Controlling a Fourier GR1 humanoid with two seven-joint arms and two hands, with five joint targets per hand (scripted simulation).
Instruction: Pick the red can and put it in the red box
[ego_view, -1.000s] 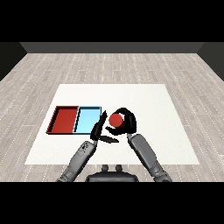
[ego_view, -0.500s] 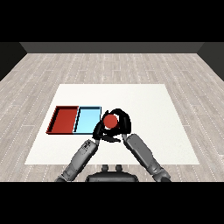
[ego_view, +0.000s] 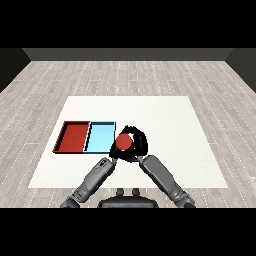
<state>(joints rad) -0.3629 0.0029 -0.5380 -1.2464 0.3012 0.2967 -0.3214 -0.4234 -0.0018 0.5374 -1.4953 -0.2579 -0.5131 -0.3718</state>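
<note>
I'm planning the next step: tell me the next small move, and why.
Probably carry the red can further left. The right robot hand curls round it at the blue tray's right edge, and the red tray lies beyond that.

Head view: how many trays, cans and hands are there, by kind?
Trays: 2, the red tray and the blue tray
Cans: 1, the red can, held by the right hand
Hands: 2, counting the left hand
Total: 5
</note>
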